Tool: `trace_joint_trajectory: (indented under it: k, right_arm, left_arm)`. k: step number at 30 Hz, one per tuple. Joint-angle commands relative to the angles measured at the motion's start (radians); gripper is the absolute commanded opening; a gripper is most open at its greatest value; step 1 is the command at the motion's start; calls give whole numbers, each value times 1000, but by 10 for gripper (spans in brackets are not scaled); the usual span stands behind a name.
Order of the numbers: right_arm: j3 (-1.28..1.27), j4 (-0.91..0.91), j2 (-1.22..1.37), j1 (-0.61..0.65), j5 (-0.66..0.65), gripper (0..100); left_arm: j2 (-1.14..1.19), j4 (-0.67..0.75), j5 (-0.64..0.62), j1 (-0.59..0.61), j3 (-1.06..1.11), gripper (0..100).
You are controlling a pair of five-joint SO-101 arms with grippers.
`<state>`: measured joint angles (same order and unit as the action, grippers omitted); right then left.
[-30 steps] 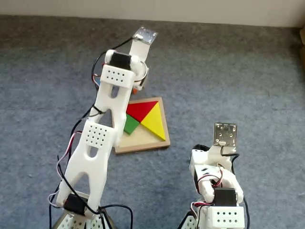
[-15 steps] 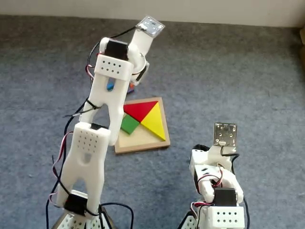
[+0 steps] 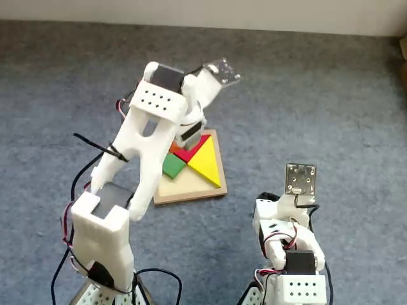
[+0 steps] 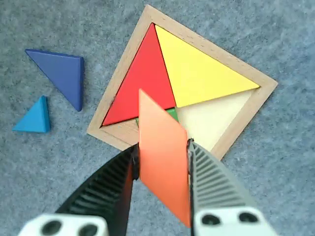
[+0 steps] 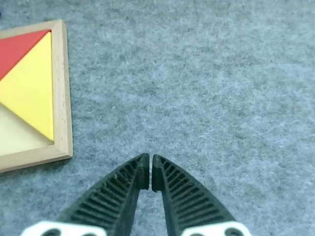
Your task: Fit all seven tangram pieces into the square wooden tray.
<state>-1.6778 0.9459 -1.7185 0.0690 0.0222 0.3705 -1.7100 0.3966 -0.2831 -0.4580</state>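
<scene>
**Desk:** What do you have at the left?

**Operator:** My left gripper [image 4: 162, 146] is part-open and clamped on opposite side edges of the orange parallelogram [image 4: 164, 167]. I hold it up over the far left part of the wooden tray [image 4: 211, 49]. From my wrist camera it hides part of the rim and most of the green piece [image 3: 173, 166].

**Desk:** Loose pieces?

**Operator:** Two lie flat on the grey, carpet-like tabletop [image 5: 221, 73], off the rim on the red side. They are a dark blue triangle [image 4: 61, 71] and a small light blue triangle [image 4: 35, 117], near each other but apart, and both clear of the tray.

**Desk:** And inside the tray?

**Operator:** The red triangle [image 4: 142, 83] and the yellow triangle [image 4: 197, 71] sit flush, sharing one long edge, and each lies along a rim. They are smooth and painted, with sharp corners. Pale bare wood [image 4: 216, 118] stays open below the yellow one, beside the green.

**Desk:** The right side?

**Operator:** My right gripper [image 5: 150, 169] has its ribbed black fingers closed together with nothing between them. It sits low over bare tabletop, off the tray's yellow corner. I see plenty of open room around it.
</scene>
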Motion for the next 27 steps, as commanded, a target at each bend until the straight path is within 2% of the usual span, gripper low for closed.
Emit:
trace_joint_trajectory:
  k: [1, 8, 14, 19, 22, 27]
  right_arm:
    - [-114, -2, -19, -13, 5, 33]
    - [-114, -2, -19, -13, 5, 33]
    - [-114, -2, -19, -13, 5, 33]
    - [-114, -2, -19, -13, 5, 33]
    - [-114, -2, -19, -13, 5, 33]
    - [-114, -2, -19, -13, 5, 33]
  left_arm:
    - [-159, 141, 44, -25, 232, 21]
    - [-338, 407, 66, -119, 651, 24]
    - [-400, 591, 63, -133, 846, 24]
    - [-406, 618, 57, -137, 901, 24]
    - [-400, 618, 11, -157, 917, 29]
    - [-409, 615, -34, -203, 951, 120]
